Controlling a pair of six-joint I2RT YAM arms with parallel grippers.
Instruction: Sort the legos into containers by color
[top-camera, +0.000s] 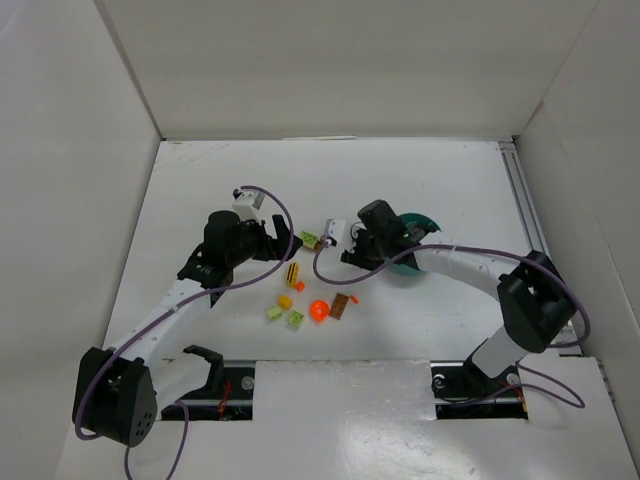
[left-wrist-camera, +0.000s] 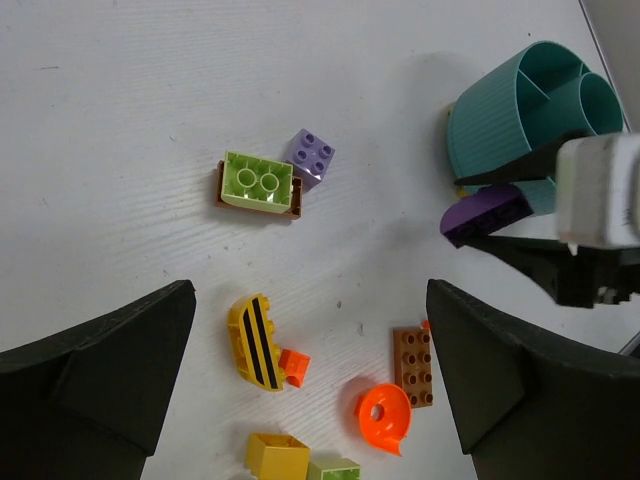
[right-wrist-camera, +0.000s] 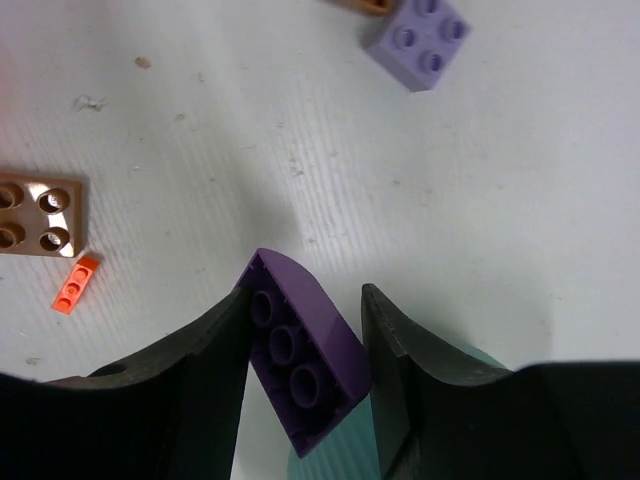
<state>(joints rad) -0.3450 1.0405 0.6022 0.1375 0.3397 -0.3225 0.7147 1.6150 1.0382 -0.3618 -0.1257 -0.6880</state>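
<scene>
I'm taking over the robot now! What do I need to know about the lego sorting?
Left gripper: open, empty, hovering over the loose bricks.
Right gripper: shut on a dark purple brick, right by the teal bowl.
Done: no bricks visible in the bowl compartments that show.
Left: drop the dark purple brick in, then sort the ones on the table: lime green brick, light purple brick, striped yellow brick, brown brick, round orange piece and a few more.

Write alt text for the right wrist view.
A dark purple curved brick, underside showing, is clamped between the right arm's two black fingers, part of a teal bowl showing behind it. On the white table beyond lie a lilac brick, a brown plate and a tiny orange piece.
</scene>
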